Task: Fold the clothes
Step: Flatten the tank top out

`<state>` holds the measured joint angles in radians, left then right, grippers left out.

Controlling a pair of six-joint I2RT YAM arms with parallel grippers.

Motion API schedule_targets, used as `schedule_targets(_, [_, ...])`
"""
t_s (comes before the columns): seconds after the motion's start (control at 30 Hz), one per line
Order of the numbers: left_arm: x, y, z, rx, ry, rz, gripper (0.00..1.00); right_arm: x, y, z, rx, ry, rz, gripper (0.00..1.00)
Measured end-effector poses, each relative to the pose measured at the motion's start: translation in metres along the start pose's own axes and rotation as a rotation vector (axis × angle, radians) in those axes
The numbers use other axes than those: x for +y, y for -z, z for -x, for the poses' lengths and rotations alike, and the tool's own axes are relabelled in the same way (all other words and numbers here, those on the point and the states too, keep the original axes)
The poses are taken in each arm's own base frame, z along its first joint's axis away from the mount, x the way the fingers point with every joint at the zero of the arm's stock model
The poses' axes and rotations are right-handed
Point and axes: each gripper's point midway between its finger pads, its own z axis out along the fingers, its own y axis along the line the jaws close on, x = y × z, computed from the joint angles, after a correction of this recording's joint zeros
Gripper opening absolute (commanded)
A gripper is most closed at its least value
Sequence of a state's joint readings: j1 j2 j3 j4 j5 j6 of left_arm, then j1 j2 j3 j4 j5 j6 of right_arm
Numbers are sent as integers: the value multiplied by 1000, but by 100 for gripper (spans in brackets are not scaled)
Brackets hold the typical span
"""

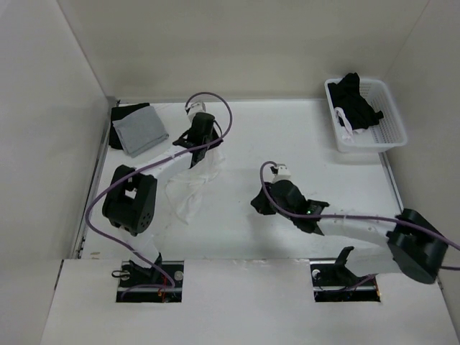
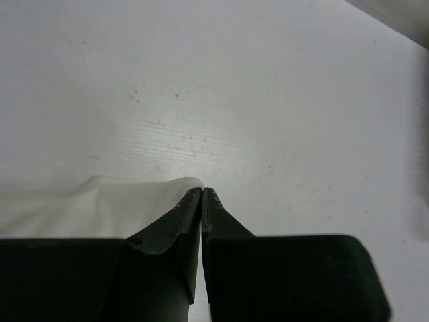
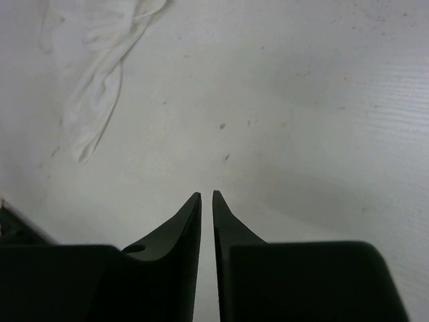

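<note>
- Top external view: you had the white garment (image 1: 188, 195) lying rumpled on the left half of the table (image 1: 302, 136). It ran as a long uneven strip from under your left arm's wrist back toward the near edge.
- In the same view, a grey folded cloth (image 1: 140, 129) lay at the far-left corner, resting over part of a black garment (image 1: 117, 113). Both sat just beside the far end of the left arm.
- A white plastic basket (image 1: 370, 145) stood at the far-right corner with black clothing (image 1: 356, 100) heaped in it, well apart from the white garment.
- Left wrist view: your left gripper (image 2: 203, 191) had its jaws pressed together, with only a hairline slit between them. The white garment's edge ran along the table right up to the tips on the left finger's side. I could not tell whether any fabric was nipped between them.
- Right wrist view: your right gripper (image 3: 206, 194) had its jaws narrowly parted, with nothing between them and bare table beneath. The white garment lay ahead and to the left in that view, well apart from the tips.
- From above, your right arm's wrist sat near the table's middle, to the right of the garment and not touching it.
</note>
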<state>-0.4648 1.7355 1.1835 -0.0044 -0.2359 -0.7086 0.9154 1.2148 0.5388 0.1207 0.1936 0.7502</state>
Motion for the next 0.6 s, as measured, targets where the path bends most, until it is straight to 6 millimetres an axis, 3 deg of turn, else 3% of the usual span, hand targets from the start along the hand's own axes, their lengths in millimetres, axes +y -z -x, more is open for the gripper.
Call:
schedule_targets(0.07, [4,-11,10,-16,-13,17,13,-6,-22,0,10,4,-34,27])
schedule_targets(0.17, [8,-15,23,-46,-31,28,41,-11,-55,1,24,8,-70,32])
schedule_targets(0.27, [7,-7,29,-74,-39,13,50,-4,-77,2,35,14,-63,36])
schedule_targets(0.33, [16,13,24,-89,-33,2,50,5,-84,5,32,21,-46,38])
schedule_targets(0.43, [42,61,16,-135,-1,1,50,27,-92,19,9,30,-2,44])
schedule_targets(0.53, [76,104,20,-227,73,21,51,53,-106,41,-27,35,45,50])
schedule_targets(0.6, [111,121,22,-280,145,70,53,69,-120,53,-43,32,73,51])
